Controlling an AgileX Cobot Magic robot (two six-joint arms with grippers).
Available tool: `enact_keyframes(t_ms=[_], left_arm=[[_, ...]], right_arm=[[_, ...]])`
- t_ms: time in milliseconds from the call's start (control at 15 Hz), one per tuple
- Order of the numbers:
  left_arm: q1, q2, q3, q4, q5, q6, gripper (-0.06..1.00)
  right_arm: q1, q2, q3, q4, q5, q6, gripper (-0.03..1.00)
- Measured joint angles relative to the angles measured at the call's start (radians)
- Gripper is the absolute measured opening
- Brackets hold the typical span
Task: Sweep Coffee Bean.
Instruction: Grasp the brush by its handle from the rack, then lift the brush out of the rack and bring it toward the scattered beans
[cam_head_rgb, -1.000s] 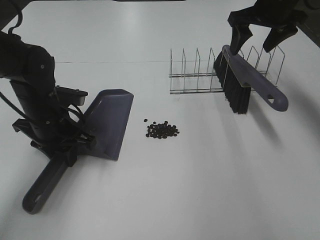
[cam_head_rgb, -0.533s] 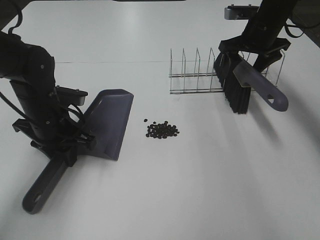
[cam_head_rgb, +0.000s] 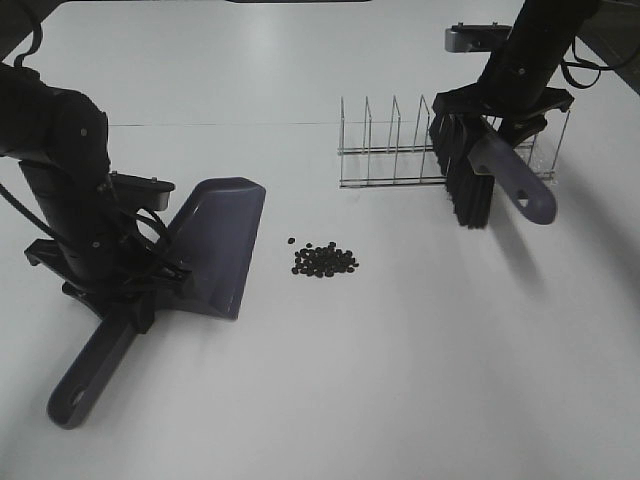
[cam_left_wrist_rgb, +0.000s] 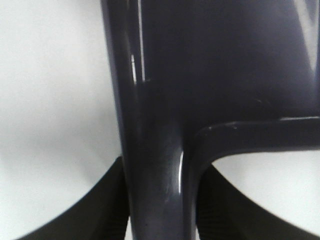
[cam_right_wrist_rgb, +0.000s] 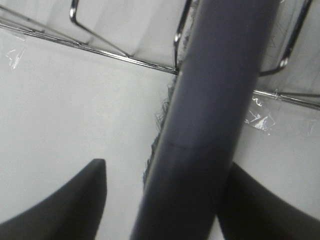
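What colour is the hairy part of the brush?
Black. The bristles show best in the exterior high view, below the brush's purple handle.

The dustpan (cam_left_wrist_rgb: 165, 100) in the left gripper (cam_left_wrist_rgb: 159, 215) is smooth, glossy purple plastic. The brush (cam_right_wrist_rgb: 215, 100) in the right gripper (cam_right_wrist_rgb: 165, 200) looks matt plastic; the rack (cam_head_rgb: 392, 155) just beyond is shiny metal wire.
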Motion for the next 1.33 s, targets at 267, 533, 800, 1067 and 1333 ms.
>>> enact_keyframes(t_ms=[267,533,800,1067,1333], left_arm=[[0.000,0.000,0.000,0.006,-0.001,0.037,0.32],[0.000,0.000,0.000,0.016,-0.002,0.047,0.32],[-0.001,0.000,0.000,0.050,-0.003,0.047,0.32],[-0.001,0.000,0.000,0.070,-0.003,0.048,0.32],[-0.001,0.000,0.000,0.082,-0.003,0.050,0.32]], right_arm=[[-0.007,0.000,0.000,-0.030,0.005,0.063,0.37],[-0.007,-0.009,0.000,-0.031,0.014,0.085,0.36],[-0.007,-0.103,0.000,-0.045,0.031,0.089,0.35],[-0.005,-0.219,0.000,-0.045,0.067,0.089,0.35],[-0.005,-0.342,0.080,-0.051,0.069,0.091,0.35]])
